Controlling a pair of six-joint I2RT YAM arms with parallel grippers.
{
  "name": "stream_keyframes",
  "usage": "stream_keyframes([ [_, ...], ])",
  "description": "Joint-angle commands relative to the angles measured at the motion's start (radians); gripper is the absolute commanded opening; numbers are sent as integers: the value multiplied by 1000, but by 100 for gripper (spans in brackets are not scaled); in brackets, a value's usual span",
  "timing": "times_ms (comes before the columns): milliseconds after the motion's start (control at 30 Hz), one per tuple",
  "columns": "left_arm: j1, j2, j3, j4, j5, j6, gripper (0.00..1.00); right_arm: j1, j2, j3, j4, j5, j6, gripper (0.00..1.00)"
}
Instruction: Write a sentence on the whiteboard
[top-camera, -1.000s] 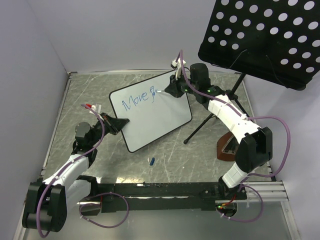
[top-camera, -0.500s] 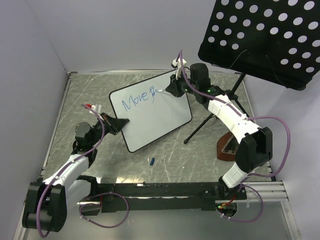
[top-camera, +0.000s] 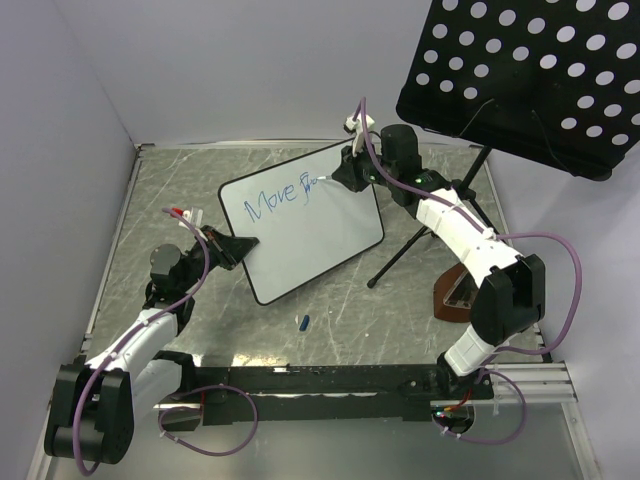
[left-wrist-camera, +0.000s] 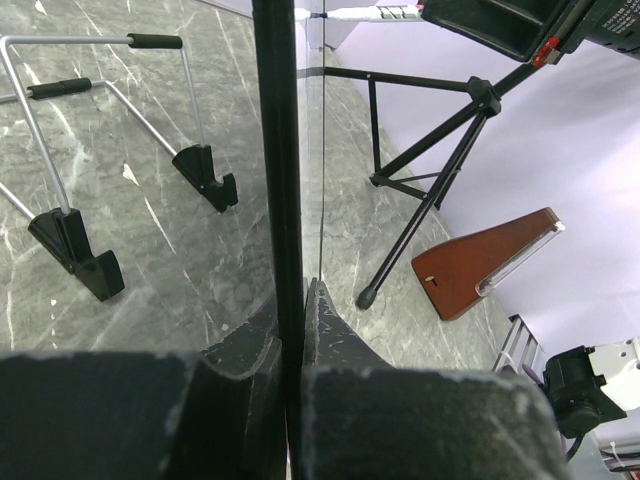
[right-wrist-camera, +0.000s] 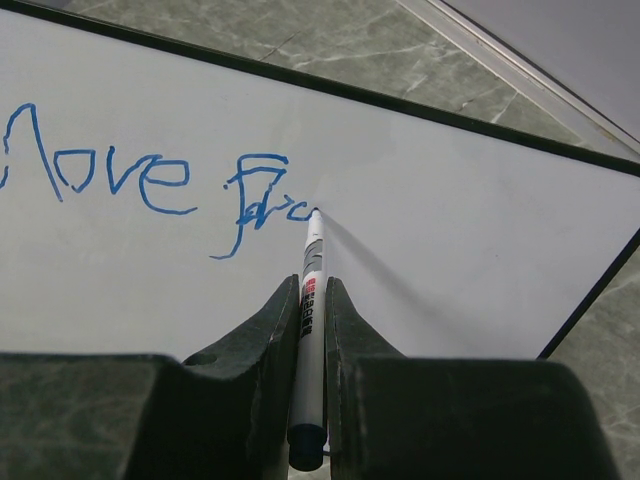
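Observation:
The whiteboard (top-camera: 310, 235) stands tilted on the table, its black rim (left-wrist-camera: 278, 150) seen edge-on in the left wrist view. My left gripper (top-camera: 243, 246) is shut on the board's left edge (left-wrist-camera: 295, 300). My right gripper (top-camera: 340, 178) is shut on a white marker (right-wrist-camera: 311, 290) whose tip touches the whiteboard (right-wrist-camera: 470, 240). The sentence (right-wrist-camera: 150, 180) is in blue and reads "Move" followed by the start of a second word. The marker tip sits at the end of that second word.
A black perforated music-stand panel (top-camera: 530, 70) hangs over the right rear, its tripod legs (top-camera: 415, 250) beside the board. A brown wooden metronome (top-camera: 455, 295) stands at right. A blue cap (top-camera: 304, 322) lies near the front. Wire easel legs (left-wrist-camera: 120, 120) stand behind the board.
The right gripper has carried the marker tip a little to the right along the second word. The left gripper and the board have stayed put.

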Motion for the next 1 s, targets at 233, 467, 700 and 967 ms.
stream_keyframes([
  [233, -6, 1, 13, -20, 36, 114, 1, -3, -30, 5, 19, -11, -14, 0],
  [467, -6, 0, 12, -21, 35, 115, 1, -3, -48, -29, 15, -17, -23, 0],
  [700, -6, 0, 13, -18, 38, 112, 1, -3, -57, -38, 10, -2, -29, 0],
  [967, -6, -5, 10, -23, 36, 115, 1, -3, -37, 1, 29, 35, -32, 0],
])
